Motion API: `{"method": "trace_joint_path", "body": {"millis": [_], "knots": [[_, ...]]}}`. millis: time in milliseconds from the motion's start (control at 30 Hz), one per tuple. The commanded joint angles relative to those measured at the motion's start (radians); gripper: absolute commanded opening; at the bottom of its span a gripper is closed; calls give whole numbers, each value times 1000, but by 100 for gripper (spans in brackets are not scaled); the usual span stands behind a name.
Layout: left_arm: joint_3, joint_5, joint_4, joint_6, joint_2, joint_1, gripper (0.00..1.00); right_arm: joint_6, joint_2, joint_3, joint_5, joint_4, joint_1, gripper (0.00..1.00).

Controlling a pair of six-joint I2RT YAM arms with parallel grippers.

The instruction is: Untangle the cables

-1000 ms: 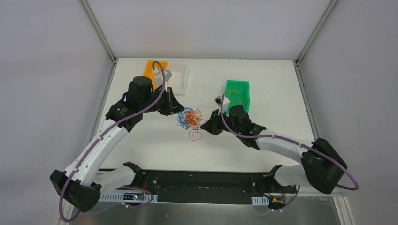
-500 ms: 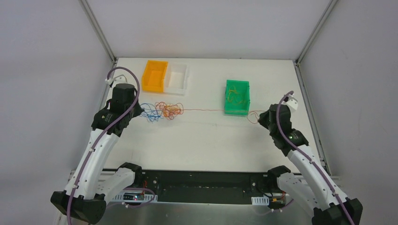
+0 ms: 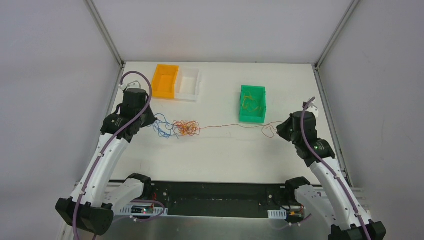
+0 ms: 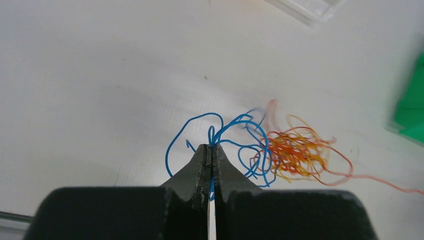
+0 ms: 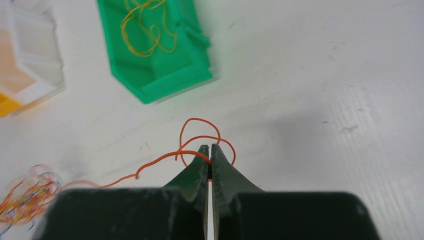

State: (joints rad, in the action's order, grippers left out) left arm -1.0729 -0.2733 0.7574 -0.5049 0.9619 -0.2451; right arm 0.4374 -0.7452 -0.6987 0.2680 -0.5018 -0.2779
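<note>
A tangle of orange-red and yellow cables [image 3: 185,128] lies on the white table, left of centre, with blue cables [image 3: 162,125] on its left side. My left gripper [image 3: 148,119] is shut on a blue cable [image 4: 215,134] at the tangle's left end. One orange-red cable [image 3: 225,125] runs right from the tangle, in front of the green bin, to a loop [image 5: 200,136]. My right gripper [image 3: 281,129] is shut on that cable at the loop. In the left wrist view the tangle [image 4: 295,152] lies just right of my fingers.
A green bin [image 3: 252,103] holding a yellow cable [image 5: 147,25] stands right of centre. An orange bin [image 3: 165,80] and a white bin [image 3: 189,83] stand side by side at the back left.
Both grippers have pulled apart from the middle, stretching one orange-red cable out of the tangle. In the last half second that cable has slackened and the tangle has shifted slightly right.
</note>
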Motion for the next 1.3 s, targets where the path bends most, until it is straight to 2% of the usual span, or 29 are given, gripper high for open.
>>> {"method": "trace_joint_path", "body": {"millis": [0,100,167,200,300,367,400,567,867,1000,1267], "knots": [[20,281,-73,76,18,6,0,-110,-16,-51,-378,59,4,0],[28,383,-90,99,39,6,0,-140,-70,-78,-510,30,-14,2],[33,439,-97,112,48,6,0,-168,-89,-95,-501,-2,-55,12],[37,456,-103,116,49,6,0,-182,-92,-99,-493,-14,-74,20],[58,497,-126,125,44,4,0,-204,-95,-102,-470,-21,-130,59],[65,507,-136,130,41,4,0,-208,-108,-105,-461,-2,-174,73],[66,510,-137,133,40,5,0,-213,-120,-110,-461,12,-197,75],[52,548,-140,158,40,4,0,-276,-231,-150,-488,119,-364,77],[44,580,-142,179,1,6,0,-509,-622,-297,-312,251,-619,77],[27,629,-140,197,-47,5,0,-607,-720,-310,-290,358,-676,77],[-19,648,-139,200,-132,5,0,-666,-841,-321,-391,549,-676,75]]}}
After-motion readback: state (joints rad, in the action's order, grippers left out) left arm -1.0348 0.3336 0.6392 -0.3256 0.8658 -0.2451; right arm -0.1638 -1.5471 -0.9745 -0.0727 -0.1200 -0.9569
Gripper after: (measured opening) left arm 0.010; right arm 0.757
